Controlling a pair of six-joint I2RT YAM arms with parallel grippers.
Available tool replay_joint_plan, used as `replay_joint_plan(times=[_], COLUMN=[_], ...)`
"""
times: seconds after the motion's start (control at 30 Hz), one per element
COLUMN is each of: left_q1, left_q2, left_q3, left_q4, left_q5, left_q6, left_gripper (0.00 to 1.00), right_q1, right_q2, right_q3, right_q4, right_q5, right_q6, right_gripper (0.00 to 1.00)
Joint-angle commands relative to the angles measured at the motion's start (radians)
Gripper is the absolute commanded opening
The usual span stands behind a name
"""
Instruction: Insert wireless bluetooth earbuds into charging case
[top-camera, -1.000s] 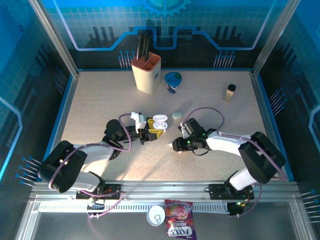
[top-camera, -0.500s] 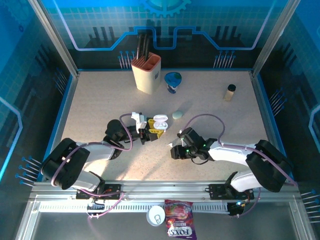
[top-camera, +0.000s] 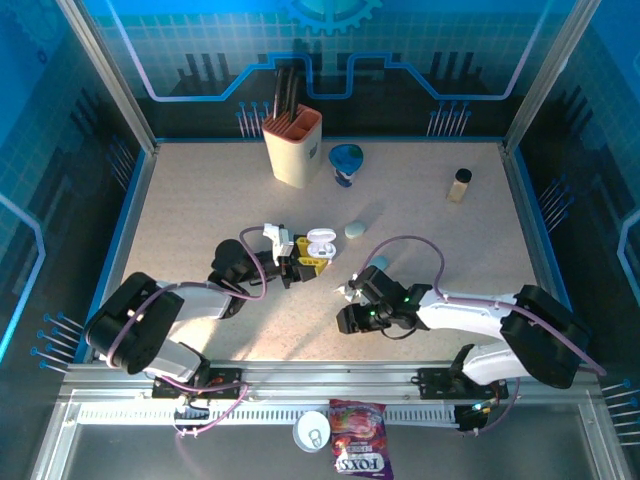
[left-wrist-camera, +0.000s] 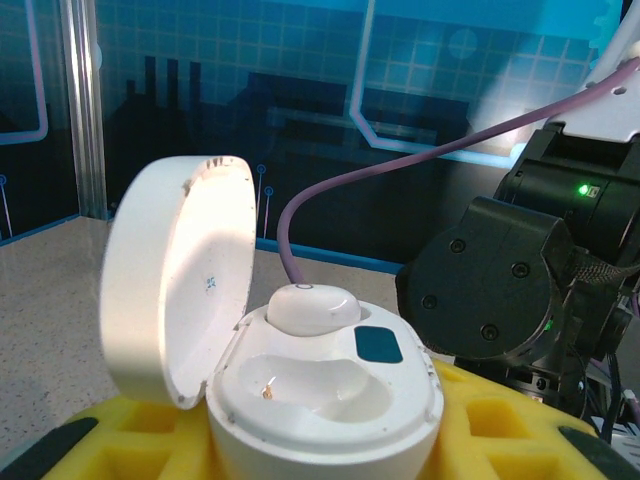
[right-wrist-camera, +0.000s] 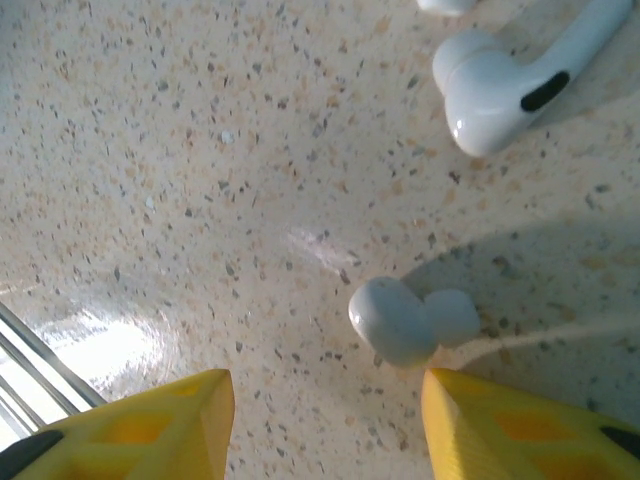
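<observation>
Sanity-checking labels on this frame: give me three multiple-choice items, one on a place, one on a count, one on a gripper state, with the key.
1. Where is the open charging case?
A) between the left gripper's fingers
B) loose at the far right
C) at the near edge

2. How many earbuds sit in the case?
A) none
B) one
C) two

3. What state is the right gripper in?
A) shut on an earbud
B) open, holding nothing
C) shut on the case

Key:
1 A: yellow fingers flank the case's base.
2 B: one white earbud fills the far slot and the near slot is empty.
3 B: its fingers stand apart above two loose earbuds on the table.
</observation>
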Motion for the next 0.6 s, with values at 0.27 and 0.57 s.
replay_joint_plan(times=[0.27, 0.57], left_q1=[0.143, 0.314], left_q2=[-0.056, -0.116], left_q3=[-0.077, -0.117], left_q4=[0.055, 0.055], left_q5=[-0.099, -0.243], left_q6=[0.005, -0.006], left_gripper=[0.19, 0.18], right_q1=[0.069, 0.247], right_q2=[0.021, 0.241], right_q3=[0.305, 0.496], right_q4=[-0.492, -0.733], right_q5=[0.334, 0.549], right_q6=[-0.259, -0.347], right_gripper=[0.51, 0.51])
